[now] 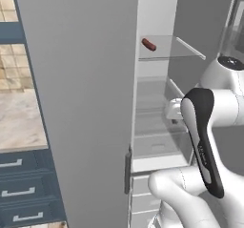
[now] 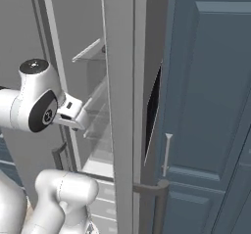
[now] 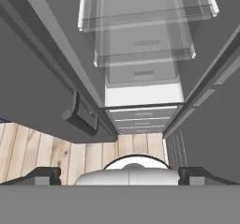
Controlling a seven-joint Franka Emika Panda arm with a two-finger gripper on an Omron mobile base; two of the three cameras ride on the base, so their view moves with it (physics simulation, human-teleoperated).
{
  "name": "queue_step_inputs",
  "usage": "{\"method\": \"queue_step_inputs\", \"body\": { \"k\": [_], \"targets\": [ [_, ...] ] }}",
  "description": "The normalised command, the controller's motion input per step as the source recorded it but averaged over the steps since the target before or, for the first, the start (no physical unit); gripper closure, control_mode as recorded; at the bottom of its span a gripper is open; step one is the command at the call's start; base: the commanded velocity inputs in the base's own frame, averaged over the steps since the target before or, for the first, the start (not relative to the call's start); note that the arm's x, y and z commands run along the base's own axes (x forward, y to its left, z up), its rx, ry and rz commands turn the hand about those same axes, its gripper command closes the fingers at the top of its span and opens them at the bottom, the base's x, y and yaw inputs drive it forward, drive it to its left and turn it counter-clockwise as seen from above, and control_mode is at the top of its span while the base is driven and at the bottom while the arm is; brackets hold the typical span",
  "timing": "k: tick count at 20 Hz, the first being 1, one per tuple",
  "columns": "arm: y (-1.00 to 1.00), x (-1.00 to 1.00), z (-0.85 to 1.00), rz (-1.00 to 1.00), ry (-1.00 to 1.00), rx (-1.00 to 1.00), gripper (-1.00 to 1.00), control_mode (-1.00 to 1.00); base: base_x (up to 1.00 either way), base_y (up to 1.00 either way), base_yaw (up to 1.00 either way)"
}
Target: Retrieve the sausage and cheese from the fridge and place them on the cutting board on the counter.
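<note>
The fridge (image 1: 157,12) stands with its left door (image 1: 81,103) swung open and its white shelved inside showing. The reddish-brown sausage (image 1: 148,45) lies on an upper glass shelf near the left wall. My hand (image 2: 73,114) reaches into the fridge opening, lower than the sausage's shelf and to its right. In the hand view my gripper (image 3: 121,176) is open, its fingertips (image 3: 44,175) far apart with nothing between them, and it looks down over the lower glass shelves (image 3: 140,54). The beige counter (image 1: 21,122) lies left of the door. The cheese and the cutting board are out of view.
The open door's edge and dark handle (image 3: 82,115) hang close on the left of the hand. Blue-grey drawers (image 1: 19,191) sit under the counter. A tall blue cabinet (image 2: 211,105) stands right of the fridge. Fridge drawers (image 3: 140,117) and wood floor (image 3: 47,153) lie below.
</note>
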Motion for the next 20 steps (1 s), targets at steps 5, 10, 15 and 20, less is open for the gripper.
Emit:
{"method": "queue_step_inputs", "body": {
  "k": [5, 10, 15, 20],
  "targets": [
    [0.0, 0.0, 0.0, 0.0, 0.0, 0.0, -1.0, 1.0, 0.85, -0.01, -0.01],
    [0.0, 0.0, 0.0, 0.0, 0.0, 0.0, -1.0, 1.0, 0.26, -0.06, 0.0],
    [0.0, 0.0, 0.0, 0.0, 0.0, 0.0, -1.0, 1.0, 0.0, 0.0, 0.0],
    [-0.08, -0.01, 0.39, 0.0, -0.07, 0.03, -1.0, -1.0, 0.0, 0.0, 0.0]
  ]
}}
